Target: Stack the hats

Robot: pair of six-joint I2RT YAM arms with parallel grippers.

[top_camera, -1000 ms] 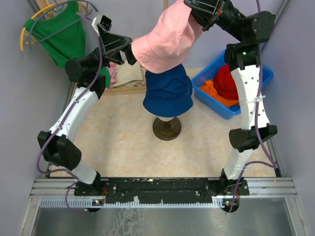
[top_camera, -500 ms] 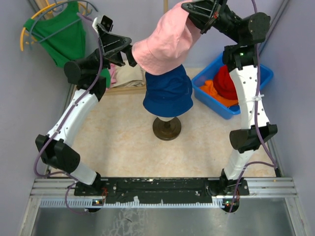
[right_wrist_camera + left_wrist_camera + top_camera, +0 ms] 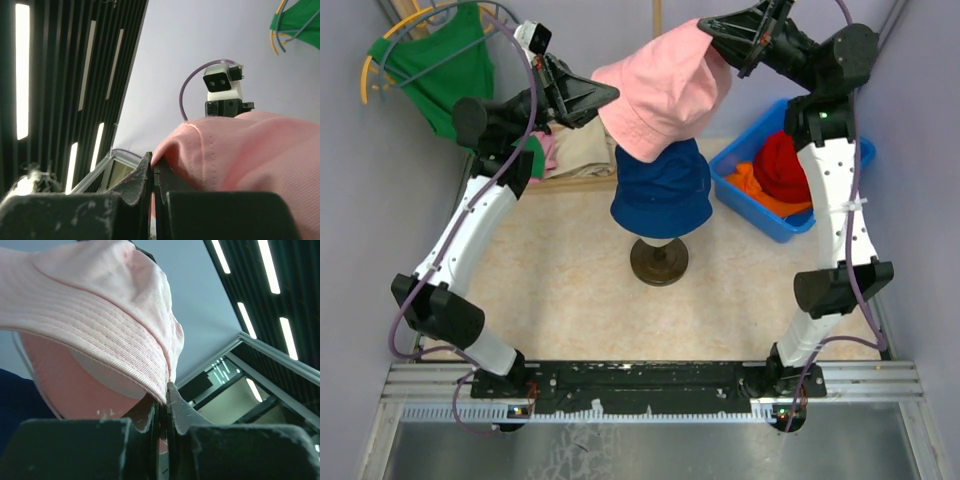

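Beige table [image 3: 550, 290] fills the overhead view, with a stand [image 3: 658, 262] at its centre wearing the navy hat [image 3: 663, 195]. Above that, the pink hat [image 3: 665, 95] hangs stretched between both arms. The left fingers [image 3: 607, 93] pinch its rim at 9 o'clock and the right fingers [image 3: 712, 32] pinch its crown at 1 o'clock. Its opening therefore faces down and to the left, and its lower edge covers the navy crown; whether they touch I cannot tell. Neither arm is nearer, and the hat likely needs to come straight down. At 3 o'clock a blue bin [image 3: 855, 160] holds the red hat [image 3: 782, 165] and orange hat [image 3: 748, 185]. The green garment [image 3: 440, 70] and cloths [image 3: 575, 150] lie at 10 o'clock, none in the way.

Left wrist view: the left fingers [image 3: 166, 397] are closed tight on the stitched brim of the pink hat [image 3: 100, 315], with the navy hat [image 3: 12, 400] at 8 o'clock.

Right wrist view: the right fingers [image 3: 152, 165] are shut on a fold of the pink hat [image 3: 240, 150], which spreads toward 4 o'clock.
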